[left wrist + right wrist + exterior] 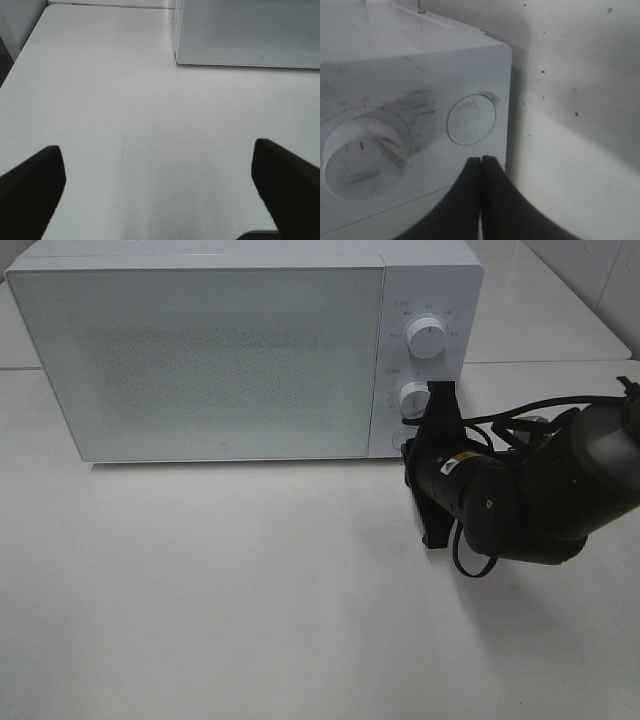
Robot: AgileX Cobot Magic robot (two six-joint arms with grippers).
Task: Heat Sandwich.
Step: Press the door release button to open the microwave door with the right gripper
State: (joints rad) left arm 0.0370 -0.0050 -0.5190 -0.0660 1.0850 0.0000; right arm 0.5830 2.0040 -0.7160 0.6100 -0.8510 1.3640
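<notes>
The sandwich is out of view in every frame. The white microwave (200,360) stands at the back of the table with its door closed. My right gripper (408,443) is shut and holds nothing, and it sits at the bottom of the control panel. In the right wrist view its closed fingertips (481,159) are just below the round push button (471,119), beside the lower knob (365,152). I cannot tell whether they touch the panel. My left gripper (156,147) stands wide open over bare table, with the microwave's front corner (176,55) ahead of it.
Two white knobs (427,338) (414,398) sit one above the other on the microwave's panel. The right arm (540,490) and its cables lie over the table's right side. A table edge (20,55) runs along the left in the left wrist view.
</notes>
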